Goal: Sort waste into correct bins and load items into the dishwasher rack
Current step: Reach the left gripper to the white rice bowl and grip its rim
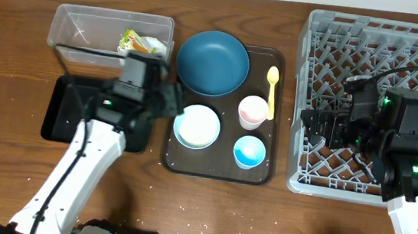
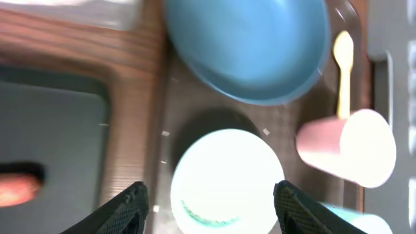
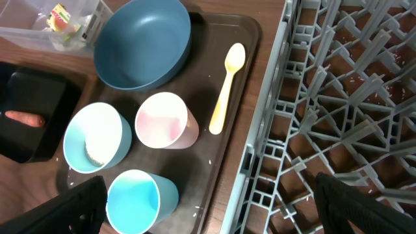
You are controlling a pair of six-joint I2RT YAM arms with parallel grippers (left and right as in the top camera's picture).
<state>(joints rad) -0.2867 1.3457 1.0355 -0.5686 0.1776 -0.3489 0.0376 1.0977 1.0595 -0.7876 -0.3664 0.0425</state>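
Observation:
The white bowl (image 1: pixel 196 126) sits on the brown serving tray with the dark-blue plate (image 1: pixel 213 62), pink cup (image 1: pixel 252 111), light blue cup (image 1: pixel 249 152) and yellow spoon (image 1: pixel 271 91). My left gripper (image 2: pixel 211 211) is open and empty, its fingers spread either side of the bowl (image 2: pixel 226 179) from above. My right gripper (image 3: pixel 214 208) is open and empty over the left edge of the grey dishwasher rack (image 1: pixel 385 42). The green-yellow wrapper (image 1: pixel 141 44) lies in the clear tub (image 1: pixel 87 28). The orange stick (image 3: pixel 25 119) lies in the black tray (image 1: pixel 64 107).
The brown serving tray (image 1: pixel 219 168) lies between the bins and the rack. Loose rice grains (image 1: pixel 185 207) are scattered on the wooden table near its front edge, and a few (image 2: pixel 166 133) lie on the serving tray.

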